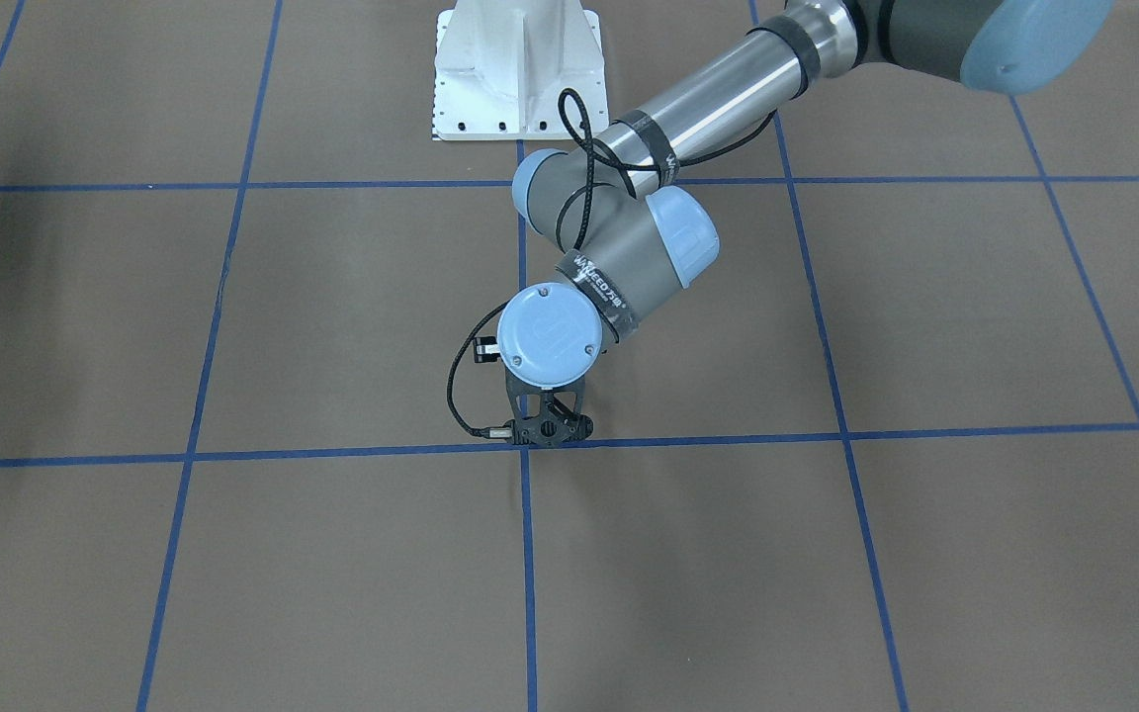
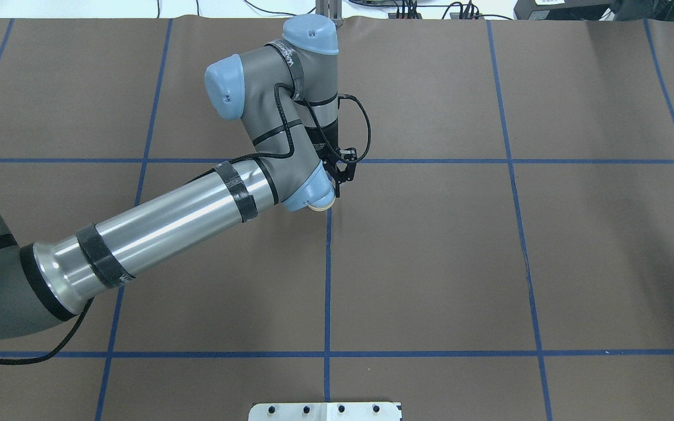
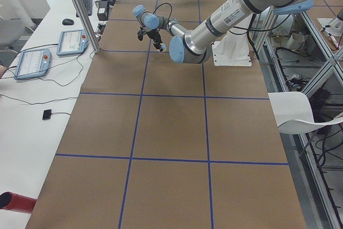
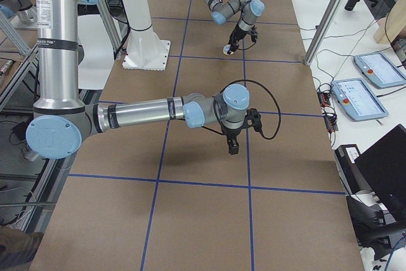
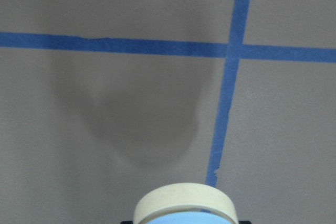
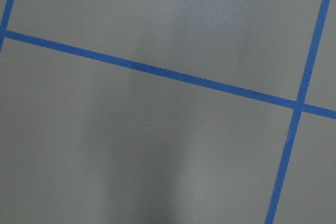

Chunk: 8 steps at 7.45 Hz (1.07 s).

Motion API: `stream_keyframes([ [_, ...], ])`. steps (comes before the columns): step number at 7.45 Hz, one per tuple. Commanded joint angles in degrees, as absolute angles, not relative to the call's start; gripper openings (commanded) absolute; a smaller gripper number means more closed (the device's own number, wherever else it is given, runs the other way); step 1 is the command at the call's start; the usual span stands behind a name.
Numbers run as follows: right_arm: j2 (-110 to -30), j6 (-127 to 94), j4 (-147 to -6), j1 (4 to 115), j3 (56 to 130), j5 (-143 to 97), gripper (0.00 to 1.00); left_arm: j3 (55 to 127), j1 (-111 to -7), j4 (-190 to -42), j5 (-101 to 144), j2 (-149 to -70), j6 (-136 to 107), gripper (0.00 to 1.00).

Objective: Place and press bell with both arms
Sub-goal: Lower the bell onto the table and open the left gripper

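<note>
Front view: your left pincer (image 1: 550,431) over tape cross (image 1: 527,448) on counter (image 1: 827,593). Overhead: bell (image 2: 321,204) cream rim peeking beside wrist cap (image 2: 306,192). Right-side view: right pincer (image 4: 233,146) pointing down over counter, can't tell if open. Left wrist cam: left pincer clamped on bell, held off counter, shadow (image 5: 142,124) underneath.

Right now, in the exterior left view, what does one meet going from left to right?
Pendant → second pendant → left gripper holding the bell → pedestal → white chair.
</note>
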State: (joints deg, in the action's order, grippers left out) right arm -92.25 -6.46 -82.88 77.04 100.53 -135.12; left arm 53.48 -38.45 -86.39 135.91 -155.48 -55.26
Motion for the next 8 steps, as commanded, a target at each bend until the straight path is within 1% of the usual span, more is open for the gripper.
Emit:
stream_keyframes([
  [1, -92.3, -7.0, -82.9, 77.0, 100.5, -135.3, 1.00, 51.9, -37.4, -89.0, 135.0, -155.7, -57.8, 0.55],
  [3, -92.3, -7.2, -82.9, 76.9, 100.5, -135.4, 1.00, 51.1, -36.6, -91.0, 135.0, -155.7, -57.9, 0.55],
  [5, -92.2, -7.5, -82.8, 76.8, 100.6, -135.6, 1.00, 51.0, -36.4, -92.1, 133.8, -155.7, -57.9, 0.70],
  [6, -92.2, -7.5, -82.8, 76.8, 100.6, -135.6, 1.00, 50.8, -36.1, -92.6, 132.8, -155.7, -57.9, 0.74],
  [7, -92.1, -7.5, -82.8, 76.7, 100.6, -135.5, 1.00, 50.8, -36.1, -92.7, 132.8, -155.7, -57.9, 0.85],
  [8, -92.1, -7.5, -82.7, 76.7, 100.7, -135.6, 1.00, 50.8, -36.1, -92.6, 132.7, -155.7, -57.9, 0.93],
])
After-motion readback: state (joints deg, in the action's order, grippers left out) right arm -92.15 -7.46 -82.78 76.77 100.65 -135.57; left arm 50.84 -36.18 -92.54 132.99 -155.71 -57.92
